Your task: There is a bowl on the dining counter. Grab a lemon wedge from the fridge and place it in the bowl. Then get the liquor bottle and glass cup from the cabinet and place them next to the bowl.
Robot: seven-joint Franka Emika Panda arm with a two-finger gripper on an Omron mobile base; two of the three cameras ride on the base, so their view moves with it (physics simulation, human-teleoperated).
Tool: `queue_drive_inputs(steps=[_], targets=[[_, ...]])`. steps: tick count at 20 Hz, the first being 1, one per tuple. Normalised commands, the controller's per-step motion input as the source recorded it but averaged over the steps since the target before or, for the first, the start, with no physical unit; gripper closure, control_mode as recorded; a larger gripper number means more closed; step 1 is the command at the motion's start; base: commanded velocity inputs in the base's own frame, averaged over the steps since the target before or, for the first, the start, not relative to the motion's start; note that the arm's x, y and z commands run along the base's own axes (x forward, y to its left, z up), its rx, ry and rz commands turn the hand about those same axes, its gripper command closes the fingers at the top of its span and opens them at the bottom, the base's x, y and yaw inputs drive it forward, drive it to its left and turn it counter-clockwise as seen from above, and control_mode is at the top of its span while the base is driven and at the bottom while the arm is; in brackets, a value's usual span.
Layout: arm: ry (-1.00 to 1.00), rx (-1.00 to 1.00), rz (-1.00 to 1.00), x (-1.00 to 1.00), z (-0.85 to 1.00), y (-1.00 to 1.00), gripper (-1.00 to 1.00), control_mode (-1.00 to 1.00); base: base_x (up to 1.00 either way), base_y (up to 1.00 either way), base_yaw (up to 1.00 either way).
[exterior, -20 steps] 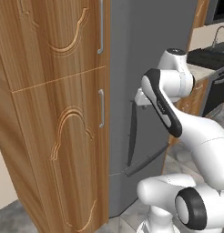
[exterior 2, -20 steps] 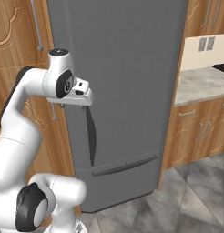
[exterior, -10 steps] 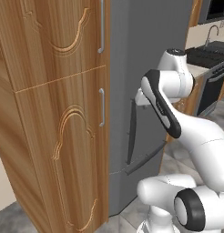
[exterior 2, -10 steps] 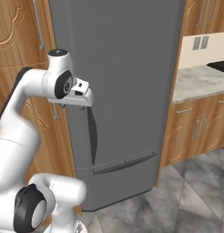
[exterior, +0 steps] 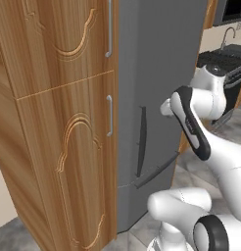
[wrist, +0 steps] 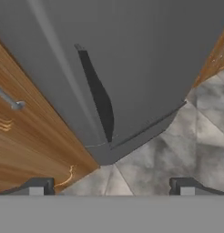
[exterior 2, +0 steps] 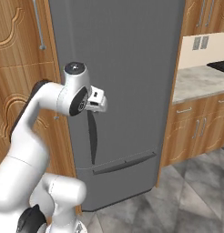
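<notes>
From the left base view we see the tall dark grey fridge [exterior: 156, 73] standing shut beside the carved wooden cabinet [exterior: 63, 137]. The fridge's dark curved vertical door handle [exterior: 141, 142] runs down the lower part of the upper door, just above the dark horizontal drawer handle [exterior: 156, 171]. Our white arm is folded in front of the door, its wrist near the handle but apart from it.

From the right base view we see the two-finger gripper [exterior 2: 98, 101] held up close to the top of the vertical handle [exterior 2: 91, 139], not yet around it. The fridge door [exterior 2: 127, 68] is closed, so the lemon wedge we need is, we judge, inside and hidden.

From the hand view we look along the gripper [wrist: 111, 184] at the handle [wrist: 99, 98]. The two dark fingertips [wrist: 36, 185] stand wide apart with nothing between them: the end effector is released and empty.

We judge the handle to be rigid and smooth, a thin bar that bows out from the door, so the middle of the bow offers the most room for the fingers. The door is likely heavy and held by a seal, so a firm clamp square across the bar should keep us from slipping along it when we pull.
</notes>
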Motion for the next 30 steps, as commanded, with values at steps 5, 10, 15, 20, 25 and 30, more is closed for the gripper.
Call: queue_drive_inputs(steps=[5,10,15,20,25,30], targets=[[-0.20,0.16,0.21,0.26,-0.30,-0.29,-1.00,-1.00,0.00,0.00,0.00],[-0.01,0.09,0.21,0.65,-0.09,-0.01,-1.00,-1.00,0.00,0.00,0.00],[0.00,0.02,0.16,0.62,0.00,0.00,-1.00,-1.00,0.00,0.00,0.00],[0.00,0.01,0.12,0.29,0.00,0.04,-1.00,-1.00,0.00,0.00,0.00],[0.00,0.00,0.05,0.00,-0.06,0.38,-1.00,-1.00,0.00,0.00,0.00],[0.00,0.00,0.01,0.05,-0.05,0.46,-1.00,-1.00,0.00,0.00,0.00]])
